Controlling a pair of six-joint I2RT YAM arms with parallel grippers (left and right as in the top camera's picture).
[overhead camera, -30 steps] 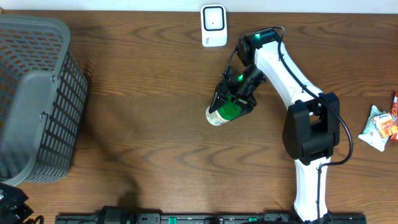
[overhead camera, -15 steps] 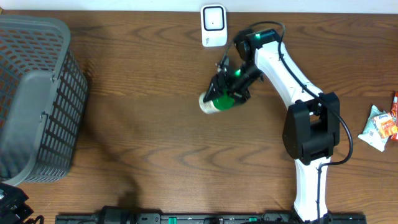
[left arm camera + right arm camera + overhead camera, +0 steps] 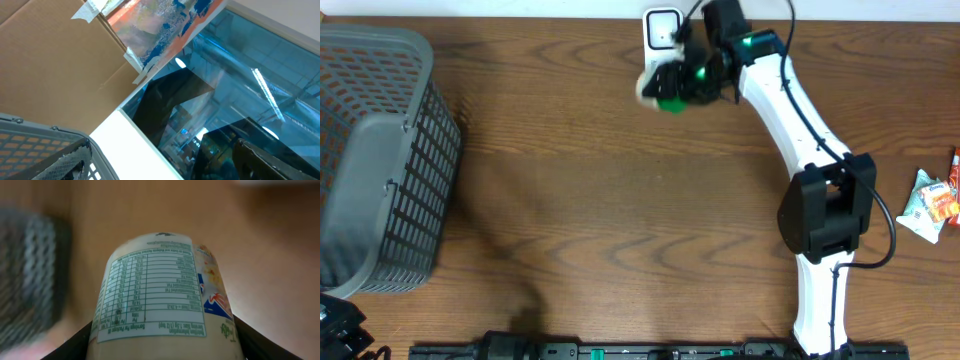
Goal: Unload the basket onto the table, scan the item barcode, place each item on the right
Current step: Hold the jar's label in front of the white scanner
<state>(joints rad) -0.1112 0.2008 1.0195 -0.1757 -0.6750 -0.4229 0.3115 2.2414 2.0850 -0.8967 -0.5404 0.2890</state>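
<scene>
Sideways across the right gripper (image 3: 682, 82) lies a cylindrical food canister (image 3: 160, 295). It is clamped between the two dark fingers (image 3: 82, 340) that flank its lower body in the wrist view, with its nutrition table facing that camera. From overhead, the canister's pale end sticks out to the left of the jaws. The white barcode scanner (image 3: 663, 28) stands just beyond them, at the far edge of the table (image 3: 570, 200). Behind the jaws, the right arm stretches long from its base at the near edge, reaching far and leftward. Well to the left of the jaws sits a grey plastic basket (image 3: 380, 150). The left gripper (image 3: 280, 162) has its jaws spread on nothing and is tilted up toward a cardboard box (image 3: 50, 60).
</scene>
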